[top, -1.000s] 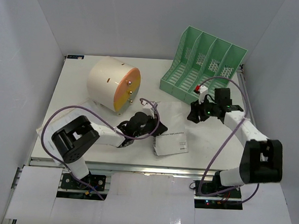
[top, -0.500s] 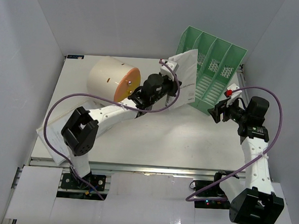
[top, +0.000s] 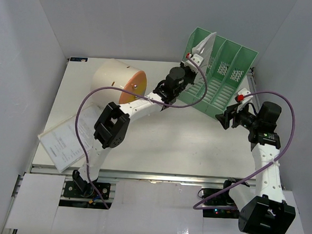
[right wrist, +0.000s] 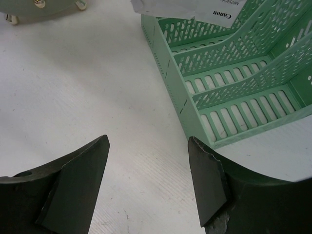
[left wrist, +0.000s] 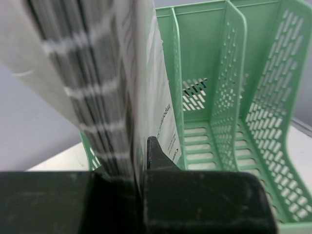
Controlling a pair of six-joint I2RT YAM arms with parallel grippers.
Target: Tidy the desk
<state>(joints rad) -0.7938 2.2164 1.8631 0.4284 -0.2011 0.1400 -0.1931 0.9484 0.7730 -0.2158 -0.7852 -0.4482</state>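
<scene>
The white desk [top: 165,144] carries a mint-green file rack [top: 222,73] at the back right. My left gripper [top: 193,62] is shut on a white booklet [top: 205,43] and holds it upright over the rack's leftmost slot. In the left wrist view the booklet [left wrist: 97,73] is pinched between my jaws [left wrist: 139,151], with the rack [left wrist: 234,122] just beyond. My right gripper [top: 227,117] is open and empty in front of the rack; the right wrist view shows it [right wrist: 146,165] above bare desk [right wrist: 87,97], the rack [right wrist: 229,87] ahead of it.
A cream cylindrical drawer box [top: 118,83] lies on its side at the back left. A sheet of paper in a clear sleeve [top: 64,140] lies at the front left edge. White walls enclose the desk. The booklet's Canon-marked corner [right wrist: 185,7] shows in the right wrist view.
My left gripper lifted the booklet off the desk's middle and carried it up and back to the rack's left slot. My right arm drew back to the right, then stayed still.
</scene>
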